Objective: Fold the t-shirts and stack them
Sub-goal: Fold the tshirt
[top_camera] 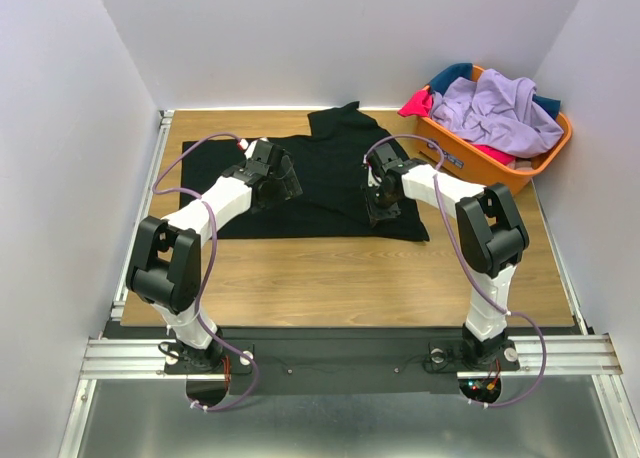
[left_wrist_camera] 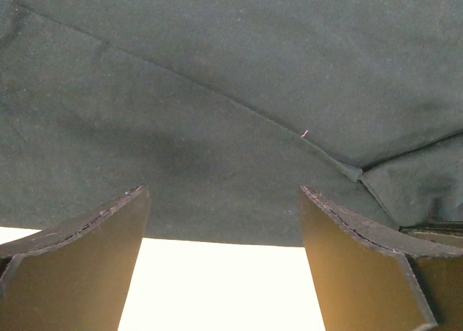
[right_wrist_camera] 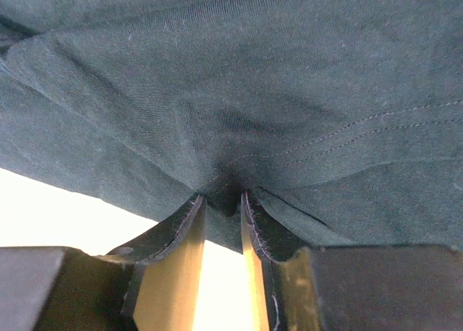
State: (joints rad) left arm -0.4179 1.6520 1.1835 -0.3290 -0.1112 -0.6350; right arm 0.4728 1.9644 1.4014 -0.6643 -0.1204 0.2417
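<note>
The right arm (top_camera: 425,183) hides part of the black t-shirt (top_camera: 330,163), and the lavender t-shirt (top_camera: 495,108) covers most of the teal t-shirt (top_camera: 452,75).

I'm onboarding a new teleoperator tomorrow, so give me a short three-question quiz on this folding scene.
1. True or false: the right gripper is closing on the black t-shirt.
2. The left gripper is: A) open over the black cloth; B) shut on a sleeve; C) holding a hanger.
3. Where does the lavender shirt lie?
Key: 1 true; 2 A; 3 in the orange basket.
</note>
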